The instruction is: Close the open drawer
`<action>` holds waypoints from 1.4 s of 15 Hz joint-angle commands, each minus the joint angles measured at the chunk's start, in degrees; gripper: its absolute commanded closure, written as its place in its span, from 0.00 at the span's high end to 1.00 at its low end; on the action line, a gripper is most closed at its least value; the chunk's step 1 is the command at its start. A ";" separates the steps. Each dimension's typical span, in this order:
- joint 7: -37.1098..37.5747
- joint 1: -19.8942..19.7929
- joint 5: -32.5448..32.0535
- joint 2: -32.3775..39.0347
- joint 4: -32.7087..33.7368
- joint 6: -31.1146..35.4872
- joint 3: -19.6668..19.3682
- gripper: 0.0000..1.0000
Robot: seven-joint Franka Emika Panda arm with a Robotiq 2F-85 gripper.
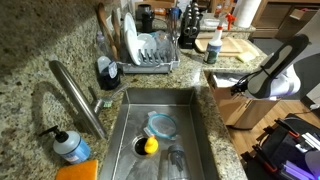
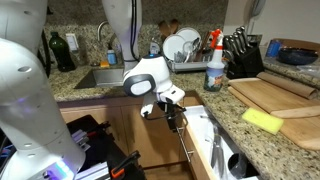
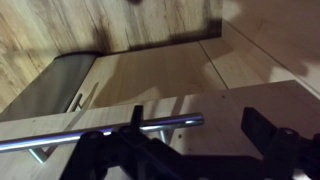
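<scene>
The open wooden drawer [image 1: 232, 105] sticks out of the cabinet beside the sink; in an exterior view [image 2: 208, 128] it holds white and metal items. Its metal bar handle [image 2: 184, 142] runs along the drawer front. My gripper [image 2: 170, 104] is right at the drawer front, by the upper end of the handle. In the wrist view the drawer front [image 3: 225, 105] fills the lower part of the frame and the handle [image 3: 120, 130] lies across it. My gripper [image 3: 198, 125] is open, with the end of the handle between the two fingers. It holds nothing.
The steel sink [image 1: 160, 120] with a yellow item by the drain and the tap [image 1: 80, 95] lie next to the drawer. A dish rack [image 1: 150, 52], a spray bottle [image 2: 214, 62], a knife block [image 2: 242, 52], cutting boards [image 2: 275, 95] and a yellow sponge [image 2: 262, 120] stand on the granite counter.
</scene>
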 commanded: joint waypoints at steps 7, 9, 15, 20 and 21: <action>8.59 2.49 9.93 9.17 11.14 3.49 -4.70 1.00; 13.27 -5.51 4.35 7.65 10.52 2.86 4.02 1.00; 12.12 4.36 11.38 10.05 11.58 3.50 -4.45 1.00; 14.18 14.41 21.78 22.19 18.28 2.99 -13.00 1.00; 14.82 15.66 22.75 24.25 19.50 3.71 -13.64 1.00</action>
